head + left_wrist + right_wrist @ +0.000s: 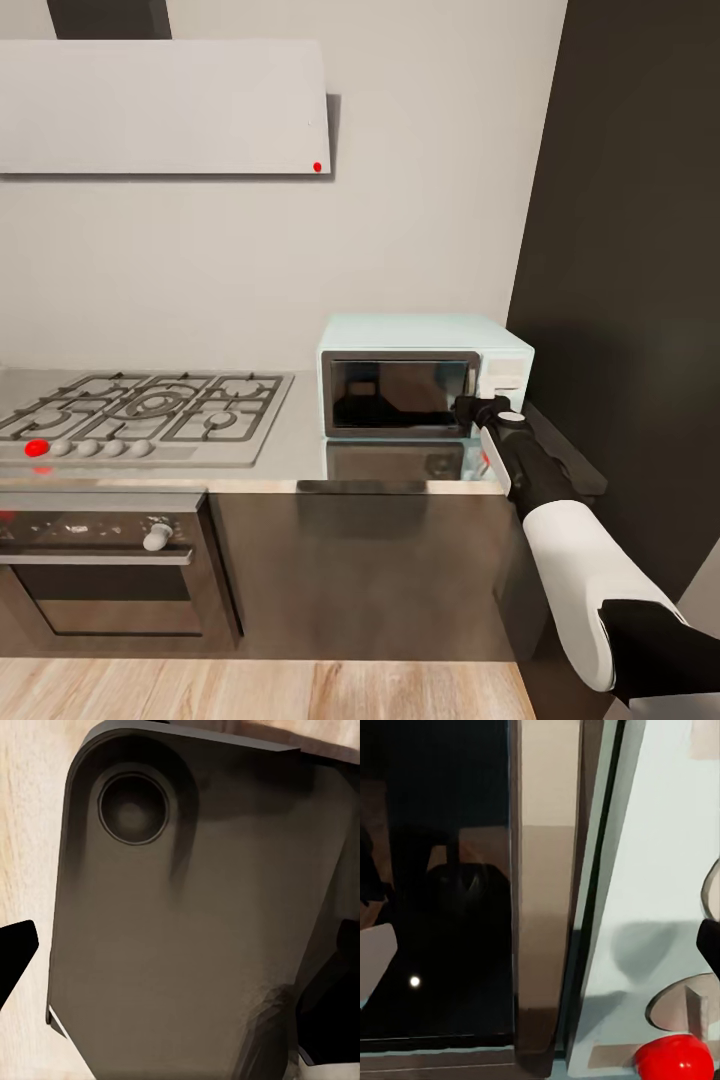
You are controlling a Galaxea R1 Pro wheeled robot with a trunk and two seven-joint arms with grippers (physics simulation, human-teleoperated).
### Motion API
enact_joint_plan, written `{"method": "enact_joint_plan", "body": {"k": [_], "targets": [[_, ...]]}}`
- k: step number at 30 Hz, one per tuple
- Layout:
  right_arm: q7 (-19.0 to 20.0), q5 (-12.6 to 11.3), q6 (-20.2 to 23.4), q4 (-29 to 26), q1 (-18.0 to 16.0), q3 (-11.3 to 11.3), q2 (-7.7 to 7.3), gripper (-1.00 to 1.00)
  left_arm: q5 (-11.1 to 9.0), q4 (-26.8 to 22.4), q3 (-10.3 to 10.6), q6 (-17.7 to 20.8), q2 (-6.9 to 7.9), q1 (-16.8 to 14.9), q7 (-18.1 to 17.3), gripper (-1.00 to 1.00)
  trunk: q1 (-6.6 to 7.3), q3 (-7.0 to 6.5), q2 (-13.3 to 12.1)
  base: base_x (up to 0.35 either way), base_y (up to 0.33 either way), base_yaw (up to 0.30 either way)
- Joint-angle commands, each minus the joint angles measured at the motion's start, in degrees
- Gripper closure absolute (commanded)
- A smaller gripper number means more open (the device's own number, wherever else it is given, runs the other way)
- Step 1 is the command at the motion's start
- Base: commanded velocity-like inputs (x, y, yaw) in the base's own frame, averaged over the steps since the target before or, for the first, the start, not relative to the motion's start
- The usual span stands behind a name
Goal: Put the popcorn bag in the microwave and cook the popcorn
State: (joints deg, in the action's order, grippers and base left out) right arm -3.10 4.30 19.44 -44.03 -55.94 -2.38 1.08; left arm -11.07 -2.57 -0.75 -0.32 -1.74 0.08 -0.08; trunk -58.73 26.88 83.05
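Note:
The pale mint-white microwave [425, 375] stands on the grey steel countertop [300, 440], against the wall, to the right of the hob. Its dark glass door [435, 885] looks closed, with dim reflections in the glass. My right gripper [478, 408] is at the microwave's front right, close to the door's steel frame [544, 907] and the pale control panel [660, 870]. It is open, with one dark fingertip [711, 945] at the panel side. My left gripper [180, 967] is open, hanging over the robot's dark base. The popcorn bag is out of view.
A steel gas hob [150, 410] lies left of the microwave, with a dark oven [100, 570] below and a white flat hood [165, 105] above. A tall dark cabinet [630, 250] rises just right of the microwave. A red knob [675, 1059] sits low on the panel.

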Motion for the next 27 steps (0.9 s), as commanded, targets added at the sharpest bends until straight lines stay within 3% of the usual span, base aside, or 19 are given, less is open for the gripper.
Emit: {"method": "enact_joint_plan", "body": {"k": [1, 12, 13, 27], "targets": [[0.0, 0.4, 0.3, -0.1, 0.0, -0.2, 0.06, -1.00, -0.4, -0.1, 0.0, 0.0, 0.02, 0.0, 0.0, -1.00, 0.00, 0.05, 0.0, 0.009, 0.006, 0.000], [0.5, 0.4, 0.3, -0.1, 0.0, -0.2, 0.06, -1.00, -0.4, -0.1, 0.0, 0.0, 0.02, 0.0, 0.0, -1.00, 0.00, 0.05, 0.0, 0.001, 0.001, 0.000], [0.4, 0.5, 0.3, -0.1, 0.0, -0.2, 0.06, 1.00, -0.4, -0.1, 0.0, 0.0, 0.02, 0.0, 0.0, -1.00, 0.00, 0.05, 0.0, 0.000, 0.000, 0.000], [0.4, 0.3, 0.4, -0.1, 0.0, -0.2, -0.02, 1.00, -0.4, -0.1, 0.0, 0.0, 0.07, 0.0, 0.0, -1.00, 0.00, 0.05, 0.0, 0.000, 0.000, 0.000]]}}
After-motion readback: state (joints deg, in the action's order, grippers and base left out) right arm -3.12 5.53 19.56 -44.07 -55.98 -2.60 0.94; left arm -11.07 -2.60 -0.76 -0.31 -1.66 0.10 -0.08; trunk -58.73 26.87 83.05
